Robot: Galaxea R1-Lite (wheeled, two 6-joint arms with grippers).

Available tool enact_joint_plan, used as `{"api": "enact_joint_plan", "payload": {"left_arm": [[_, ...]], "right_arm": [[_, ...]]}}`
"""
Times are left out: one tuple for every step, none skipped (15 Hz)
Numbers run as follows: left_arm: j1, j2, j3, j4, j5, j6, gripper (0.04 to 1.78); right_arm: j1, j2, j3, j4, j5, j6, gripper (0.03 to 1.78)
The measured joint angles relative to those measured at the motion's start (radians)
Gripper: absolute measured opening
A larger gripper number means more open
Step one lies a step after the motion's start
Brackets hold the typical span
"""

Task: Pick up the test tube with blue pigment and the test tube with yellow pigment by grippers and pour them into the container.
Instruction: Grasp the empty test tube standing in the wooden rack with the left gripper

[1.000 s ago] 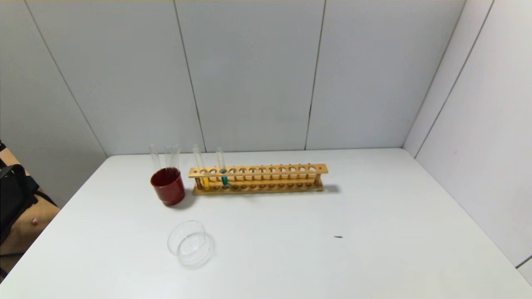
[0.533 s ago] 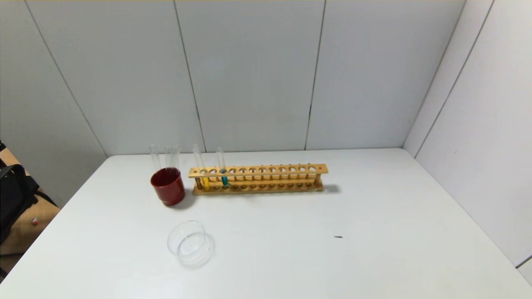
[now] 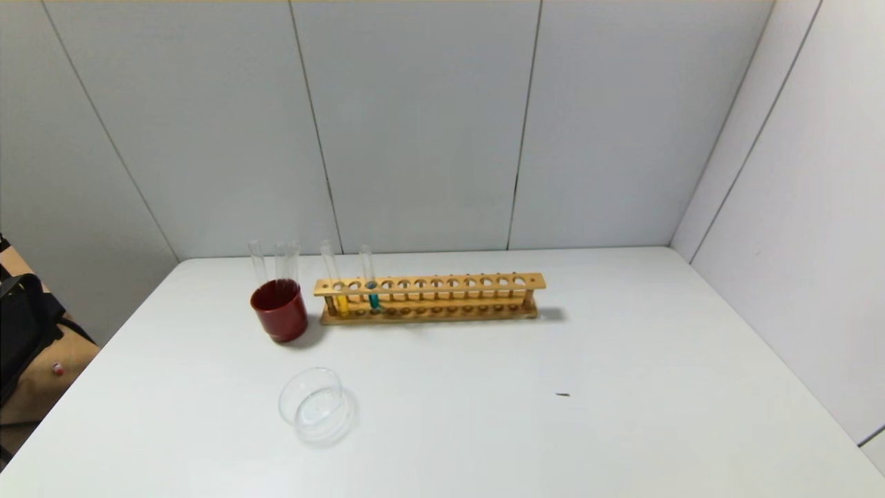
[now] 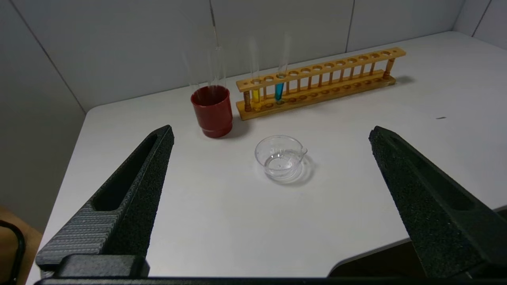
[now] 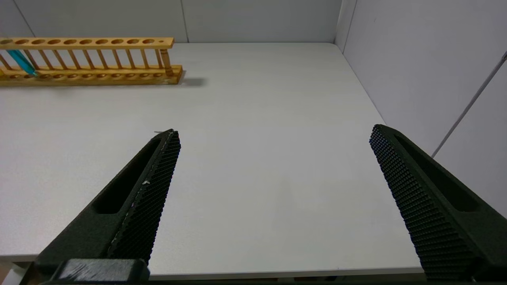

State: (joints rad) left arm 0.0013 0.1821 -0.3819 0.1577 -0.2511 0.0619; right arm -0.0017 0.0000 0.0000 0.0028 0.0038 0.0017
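Observation:
The test tube with yellow pigment [image 3: 341,301] and the test tube with blue pigment [image 3: 373,299] stand upright side by side at the left end of a wooden rack [image 3: 442,297]. They also show in the left wrist view, yellow [image 4: 256,93] and blue [image 4: 279,90]. The clear glass container [image 3: 313,404] sits in front of the rack, also in the left wrist view [image 4: 282,157]. My left gripper [image 4: 271,132] is open and empty, back near the table's front edge. My right gripper [image 5: 273,132] is open and empty over the right front of the table. Neither gripper shows in the head view.
A dark red cup [image 3: 279,310] with several colourless tubes stands left of the rack. A small dark speck [image 3: 563,395] lies on the white table [image 3: 622,387]. Walls close the back and right sides.

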Motion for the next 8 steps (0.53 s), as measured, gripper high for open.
{"api": "enact_joint_plan", "payload": {"left_arm": [[0.000,0.071,-0.044,-0.010,-0.012,0.001,1.74],[-0.001,0.150,-0.084,-0.029,-0.023,0.000,1.74],[-0.001,0.242,-0.121,-0.059,-0.040,0.000,1.74],[-0.001,0.332,-0.151,-0.095,-0.055,0.000,1.74],[-0.001,0.432,-0.180,-0.142,-0.067,0.000,1.74],[-0.003,0.526,-0.202,-0.190,-0.077,-0.001,1.74],[-0.006,0.625,-0.224,-0.246,-0.086,-0.001,1.74],[-0.009,0.708,-0.240,-0.291,-0.092,-0.001,1.74]], "right_arm": [[0.000,0.000,0.000,0.000,0.000,0.000,1.75],[0.000,0.000,0.000,0.000,0.000,0.000,1.75],[0.000,0.000,0.000,0.000,0.000,0.000,1.75],[0.000,0.000,0.000,0.000,0.000,0.000,1.75],[0.000,0.000,0.000,0.000,0.000,0.000,1.75],[0.000,0.000,0.000,0.000,0.000,0.000,1.75],[0.000,0.000,0.000,0.000,0.000,0.000,1.75],[0.000,0.000,0.000,0.000,0.000,0.000,1.75]]}}
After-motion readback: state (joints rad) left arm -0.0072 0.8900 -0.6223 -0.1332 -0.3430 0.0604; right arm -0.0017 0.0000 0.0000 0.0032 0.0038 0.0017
